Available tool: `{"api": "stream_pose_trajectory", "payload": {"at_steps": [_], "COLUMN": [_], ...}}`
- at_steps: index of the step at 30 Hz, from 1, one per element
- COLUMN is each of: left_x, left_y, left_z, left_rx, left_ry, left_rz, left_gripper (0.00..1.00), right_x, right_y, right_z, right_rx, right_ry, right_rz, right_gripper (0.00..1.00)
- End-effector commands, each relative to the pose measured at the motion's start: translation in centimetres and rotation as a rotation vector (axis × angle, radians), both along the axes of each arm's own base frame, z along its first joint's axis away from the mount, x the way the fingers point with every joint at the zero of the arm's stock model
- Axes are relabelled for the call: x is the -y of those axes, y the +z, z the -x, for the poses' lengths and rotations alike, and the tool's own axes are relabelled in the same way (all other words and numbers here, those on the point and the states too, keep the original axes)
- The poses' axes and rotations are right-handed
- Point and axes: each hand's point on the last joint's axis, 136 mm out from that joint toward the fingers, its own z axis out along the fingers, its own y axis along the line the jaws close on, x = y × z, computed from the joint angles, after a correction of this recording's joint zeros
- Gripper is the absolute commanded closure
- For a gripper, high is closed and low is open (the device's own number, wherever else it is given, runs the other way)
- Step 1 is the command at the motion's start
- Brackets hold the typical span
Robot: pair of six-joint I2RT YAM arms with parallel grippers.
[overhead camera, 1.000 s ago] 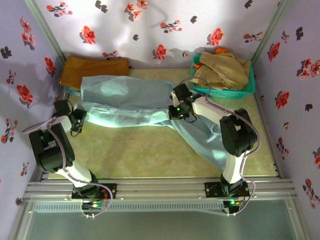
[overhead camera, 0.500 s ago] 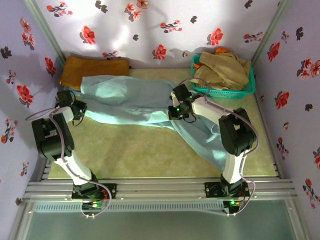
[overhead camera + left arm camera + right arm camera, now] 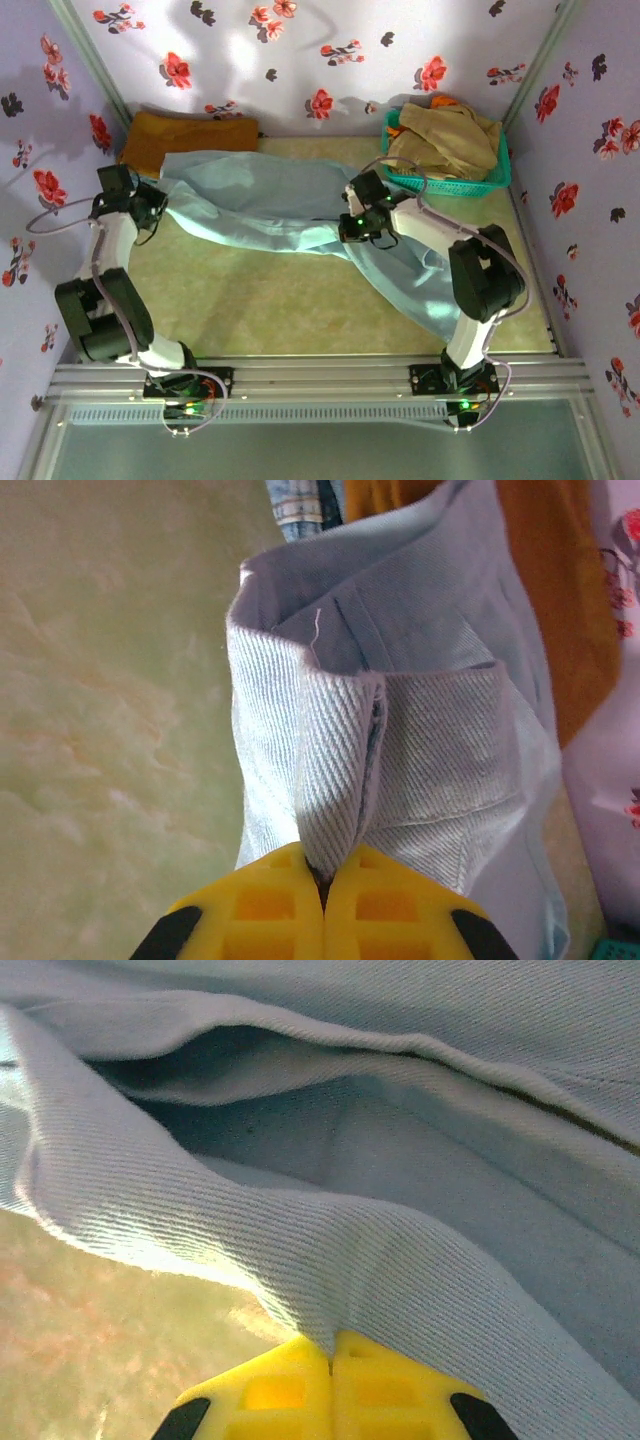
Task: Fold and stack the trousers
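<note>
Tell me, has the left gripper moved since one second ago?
Yes. In the top view the left gripper, shut on the trousers, has moved toward the mustard-brown cloth at the back.

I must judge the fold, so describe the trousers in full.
The trousers are pale blue-grey, of thin twill-ribbed cloth, unfolded and rumpled on the table. One stretch runs from the back left, beside a mustard cloth, to the middle; a leg trails to the near right. The left gripper is shut on a stitched edge, the right gripper on a fold.
</note>
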Motion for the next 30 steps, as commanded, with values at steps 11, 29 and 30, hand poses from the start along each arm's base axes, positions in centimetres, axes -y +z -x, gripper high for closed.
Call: {"api": "stream_pose_trajectory", "payload": {"at_steps": [11, 29, 30], "left_x": [-2.6, 2.4, 2.8], "left_y": [1.8, 1.2, 0.2], "left_z": [14.5, 13.0, 12.6], "left_rx": [-0.1, -0.011, -0.043], "left_ry": [0.163, -0.046, -0.063], "left_rz": [0.018, -0.016, -0.016], "left_gripper": [0.59, 0.43, 0.42], "right_x": [0.1, 0.2, 0.0], "right_y": [3.3, 2.1, 2.2], "right_z": [13.7, 17.5, 16.9], "right_rx": [-0.035, -0.02, -0.009], "right_ry": [0.153, 0.187, 0.18], "right_rz": [-0.106, 0.055, 0.067], "right_gripper": [1.0, 0.42, 0.42]}}
